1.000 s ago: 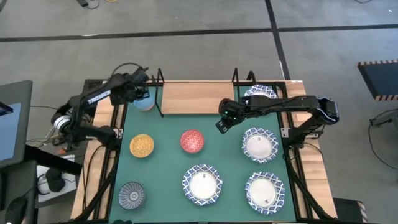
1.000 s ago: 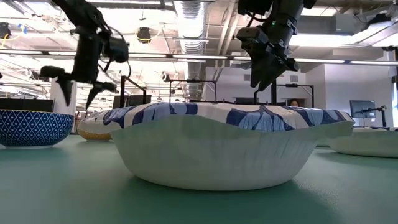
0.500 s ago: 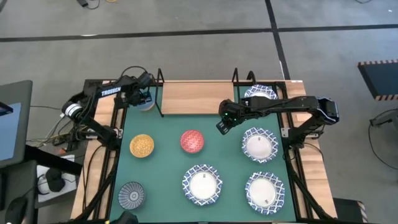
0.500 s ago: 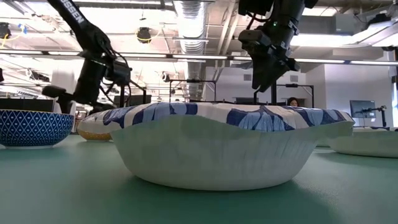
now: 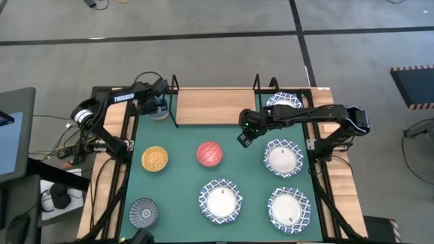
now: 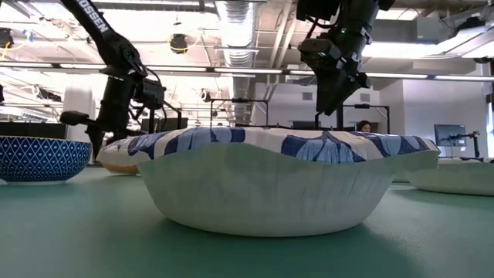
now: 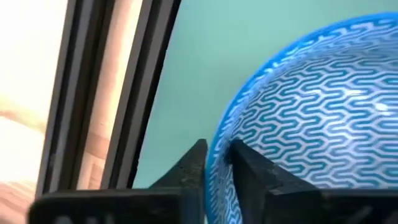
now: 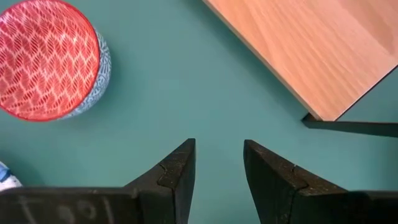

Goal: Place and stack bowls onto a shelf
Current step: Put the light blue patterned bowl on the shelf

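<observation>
The left gripper (image 7: 214, 165) pinches the light blue bowl (image 7: 311, 118) by its rim beside the shelf (image 5: 213, 106) for lifting, while the right gripper (image 8: 217, 165) hovers open and empty above the green mat (image 5: 180, 163).

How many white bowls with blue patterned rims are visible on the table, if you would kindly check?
4: one bowl past the shelf's right end, two on the mat's right side, one front centre.

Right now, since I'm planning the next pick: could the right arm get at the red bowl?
Probably yes. The right gripper hangs open above bare green mat, with the red bowl just beside it. Nothing stands between them, and the shelf lies off to the other side.
</observation>
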`<state>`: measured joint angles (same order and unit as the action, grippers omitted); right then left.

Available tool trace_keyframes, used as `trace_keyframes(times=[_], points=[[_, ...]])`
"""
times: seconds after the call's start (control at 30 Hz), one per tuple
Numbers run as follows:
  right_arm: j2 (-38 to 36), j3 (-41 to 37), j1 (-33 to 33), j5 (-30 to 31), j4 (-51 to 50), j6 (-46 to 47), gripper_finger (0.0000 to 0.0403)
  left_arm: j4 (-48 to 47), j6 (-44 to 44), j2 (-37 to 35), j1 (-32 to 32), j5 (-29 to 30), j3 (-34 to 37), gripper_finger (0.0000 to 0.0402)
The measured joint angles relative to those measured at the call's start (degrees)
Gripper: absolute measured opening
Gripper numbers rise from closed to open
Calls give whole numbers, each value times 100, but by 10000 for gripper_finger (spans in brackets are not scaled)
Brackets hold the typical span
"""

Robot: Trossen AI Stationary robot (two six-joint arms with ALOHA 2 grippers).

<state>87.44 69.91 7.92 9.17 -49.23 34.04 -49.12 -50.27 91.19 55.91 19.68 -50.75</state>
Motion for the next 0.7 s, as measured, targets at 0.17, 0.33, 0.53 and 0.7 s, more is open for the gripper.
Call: trace_keyframes(times=[0.17, 0.33, 0.53, 0.7], points=[[0, 0, 2, 0, 1, -2, 162, -44, 29, -315, -56, 133, 42, 24], [-2, 0, -9, -2, 1, -2, 162, -366, 22, -1173, -166, 506, 54, 19], [-2, 2, -17, -4, 17, 21, 162, -359, 42, -2653, -328, 670, 44, 5], [-2, 2, -40, -5, 42, 35, 162, 554, 764, -3877, -598, 749, 49, 5]])
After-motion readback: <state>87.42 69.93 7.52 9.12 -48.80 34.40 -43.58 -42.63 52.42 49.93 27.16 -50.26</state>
